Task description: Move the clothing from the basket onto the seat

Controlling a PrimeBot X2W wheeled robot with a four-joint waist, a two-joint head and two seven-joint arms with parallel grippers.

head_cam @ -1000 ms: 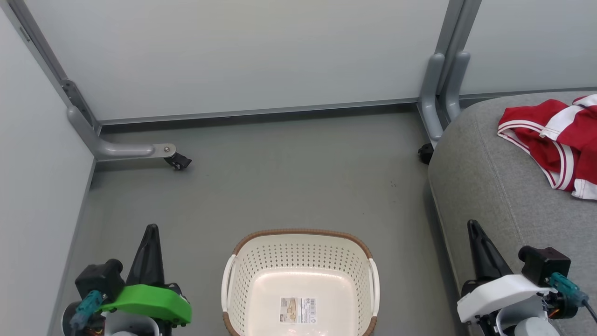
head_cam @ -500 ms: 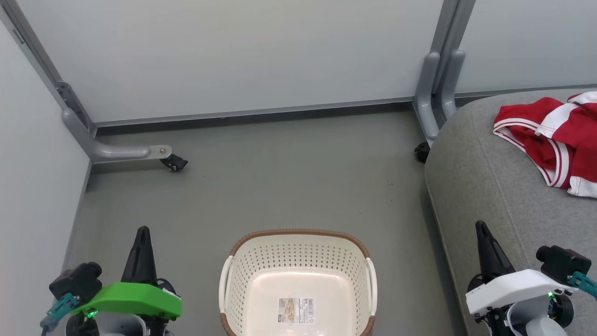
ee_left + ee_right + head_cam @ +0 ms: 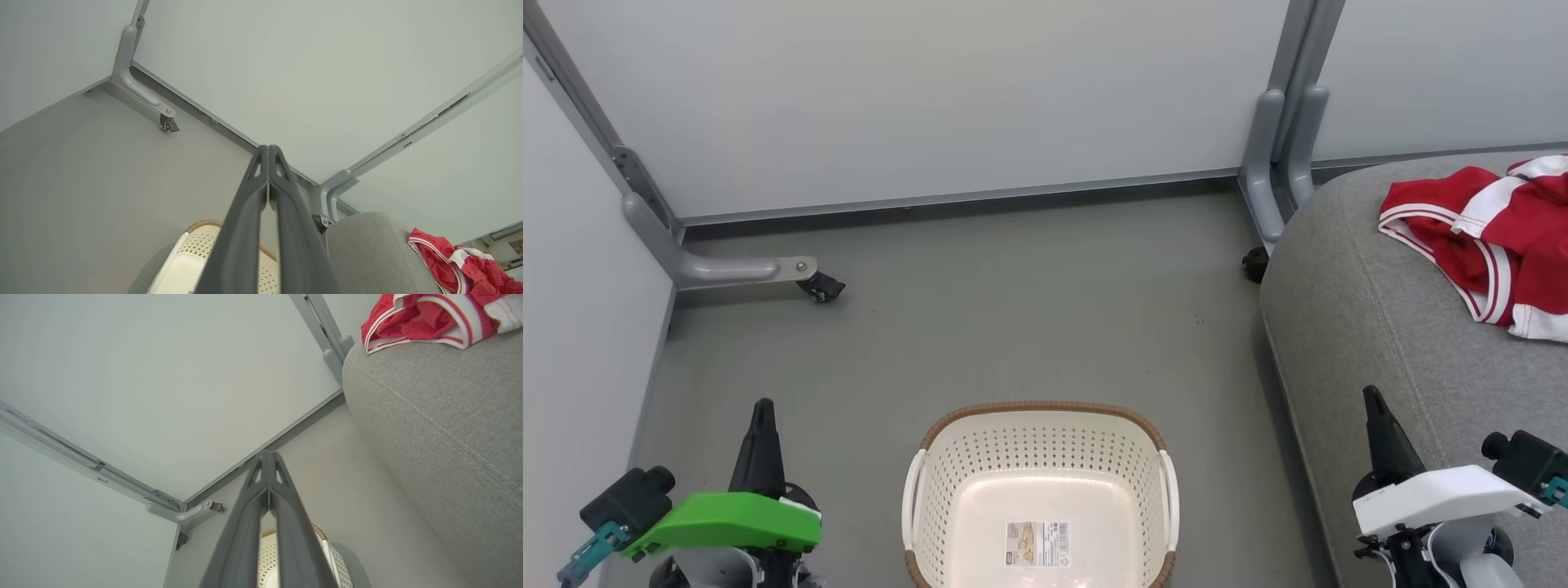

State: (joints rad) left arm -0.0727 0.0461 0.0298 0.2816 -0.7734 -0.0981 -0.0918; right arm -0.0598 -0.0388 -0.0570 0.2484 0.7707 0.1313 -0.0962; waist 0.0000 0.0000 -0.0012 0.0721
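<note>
The red clothing (image 3: 1490, 237) with white striped trim lies bunched on the grey seat (image 3: 1372, 327) at the right; it also shows as the clothing (image 3: 457, 265) and the clothing (image 3: 429, 318) in the wrist views. The cream basket (image 3: 1039, 498) with its brown rim stands on the floor at bottom centre, holding nothing but a barcode sticker. My left gripper (image 3: 763, 406) is shut at the lower left, beside the basket. My right gripper (image 3: 1370, 394) is shut at the lower right, over the seat's front edge. Both grip nothing.
Pale partition panels enclose the grey floor (image 3: 1013, 318) on the left and far sides. A grey support foot with a caster (image 3: 821, 287) juts out at the left. Another caster (image 3: 1255, 264) sits by the upright post (image 3: 1278, 147) next to the seat's corner.
Both grippers have drawn back lower and outward in the head view, still shut. The whole picture has shifted slightly left, so the camera moved. Basket and clothing stay put.
</note>
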